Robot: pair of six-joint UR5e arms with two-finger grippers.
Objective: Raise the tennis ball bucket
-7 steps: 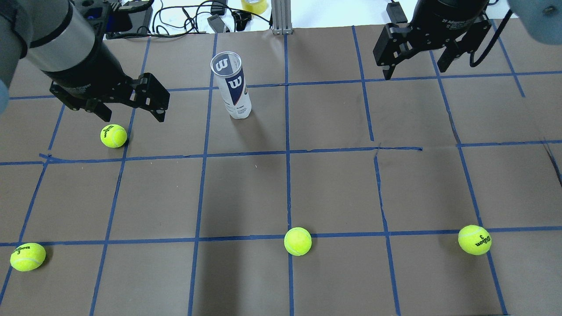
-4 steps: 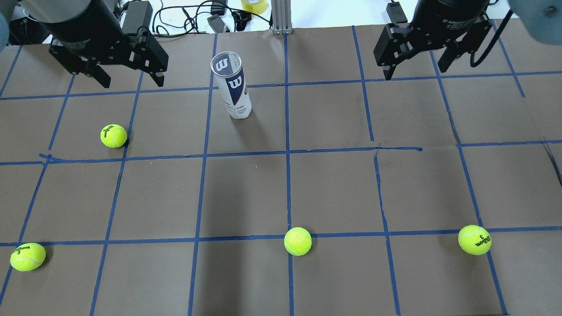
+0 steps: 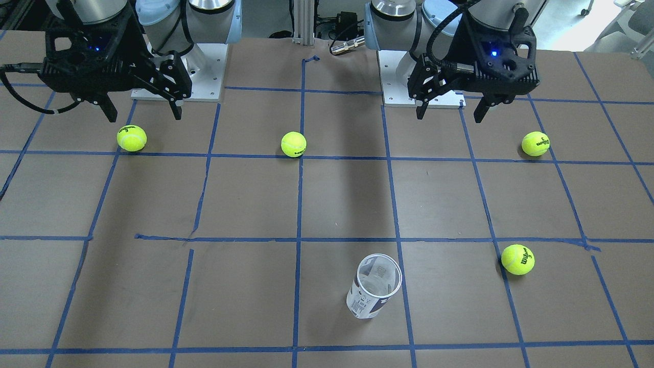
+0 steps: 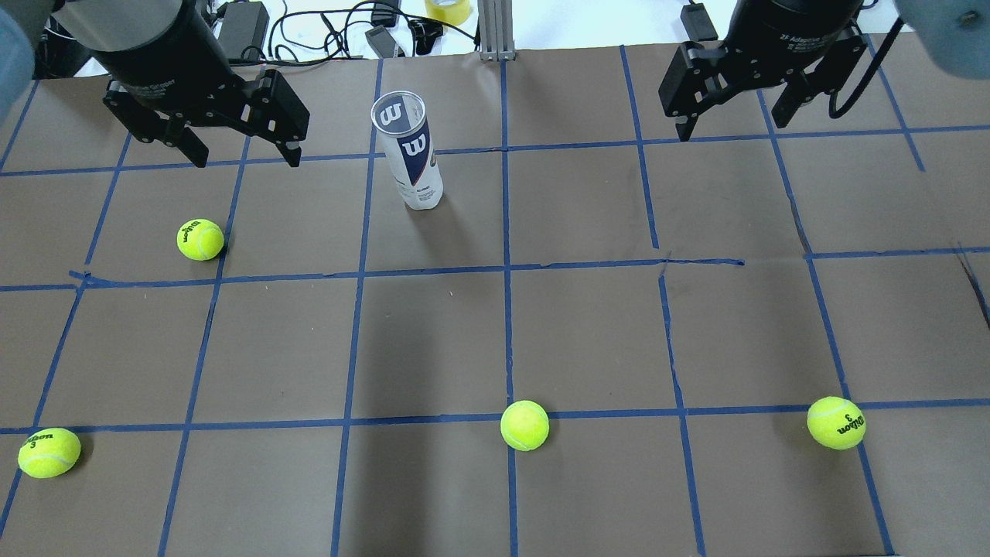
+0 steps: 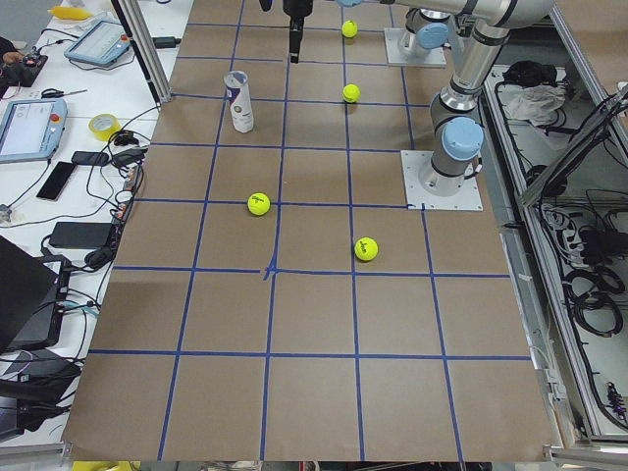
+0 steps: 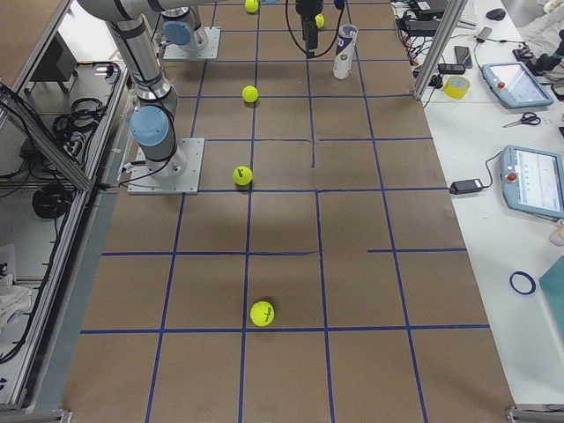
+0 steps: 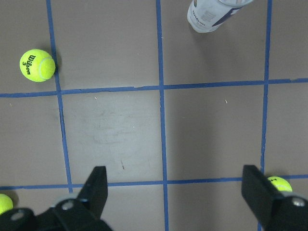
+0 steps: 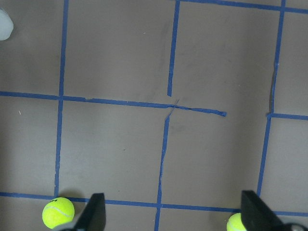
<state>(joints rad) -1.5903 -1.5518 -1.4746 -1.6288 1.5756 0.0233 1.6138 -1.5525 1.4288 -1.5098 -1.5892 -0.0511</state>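
The tennis ball bucket (image 4: pixel 410 155) is a clear can with a white and navy label. It stands upright and open-topped on the brown table, at the far centre-left. It also shows in the front-facing view (image 3: pixel 374 286) and at the top of the left wrist view (image 7: pixel 211 14). No balls show inside it. My left gripper (image 4: pixel 246 158) is open and empty, hanging above the table left of the can and apart from it. My right gripper (image 4: pixel 732 129) is open and empty, hanging far to the can's right.
Several yellow-green tennis balls lie loose on the table: one below the left gripper (image 4: pixel 200 239), one at the near left (image 4: pixel 49 452), one near centre (image 4: pixel 524 425), one near right (image 4: pixel 836 422). Cables and a tape roll (image 4: pixel 448 9) lie beyond the table's far edge.
My left gripper has moved away from the tennis ball toward the far side, then shifted slightly right toward the can. It stays open. The right gripper and the can have not moved.
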